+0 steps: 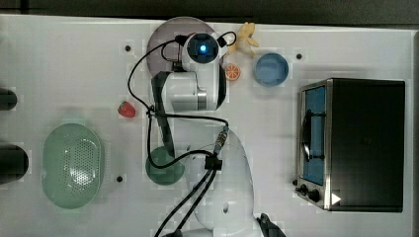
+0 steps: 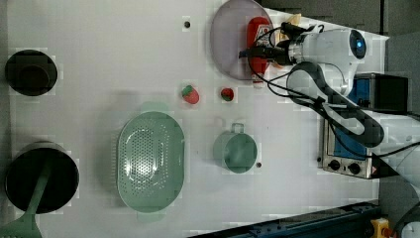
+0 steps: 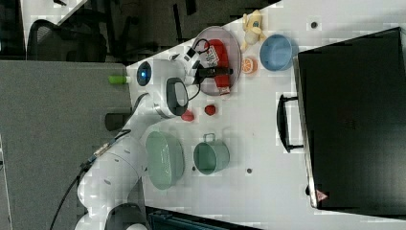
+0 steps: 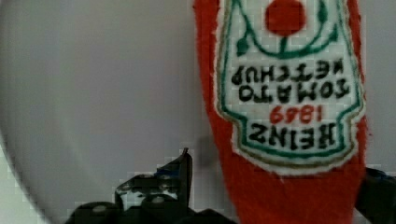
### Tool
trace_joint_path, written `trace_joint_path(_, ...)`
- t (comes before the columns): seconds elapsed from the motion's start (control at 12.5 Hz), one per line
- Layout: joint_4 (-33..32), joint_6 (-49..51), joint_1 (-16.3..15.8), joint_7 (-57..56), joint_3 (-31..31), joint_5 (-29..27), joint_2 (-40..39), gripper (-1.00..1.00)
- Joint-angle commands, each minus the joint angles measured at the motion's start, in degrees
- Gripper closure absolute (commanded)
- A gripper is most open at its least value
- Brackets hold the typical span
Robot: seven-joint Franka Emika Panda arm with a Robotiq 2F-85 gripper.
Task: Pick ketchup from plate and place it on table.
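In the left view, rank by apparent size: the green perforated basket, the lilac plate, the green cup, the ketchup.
Largest to smallest:
1. green basket
2. plate, partly covered
3. green cup
4. ketchup, partly hidden by the arm, so its place after the cup is unsure

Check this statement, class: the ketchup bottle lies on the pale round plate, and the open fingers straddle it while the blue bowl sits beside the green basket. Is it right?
One detail is wrong. The blue bowl sits beside the orange slice, far from the green basket, as the top view shows. The ketchup bottle does lie on the plate, with the open fingers straddling it.
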State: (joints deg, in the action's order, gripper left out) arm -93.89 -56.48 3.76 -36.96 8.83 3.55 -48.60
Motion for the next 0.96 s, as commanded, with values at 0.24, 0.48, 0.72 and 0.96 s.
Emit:
trace_joint_path(0.24,1.61,-3.22,-0.28,-2.62,-0.43,1.17,0.06,-0.91)
trace_joint_path(0.48,2.16,-3.17,-0.28,-2.63,-0.58,1.35,0.10,-0.24)
trace_joint_path(0.72,3.35,-3.15,-0.31,-2.54,-0.28,1.34,0.55,-0.24)
trace_joint_path(0.96,5.82,-1.75,-0.27,0.33,-0.15,1.24,2.76,-0.24)
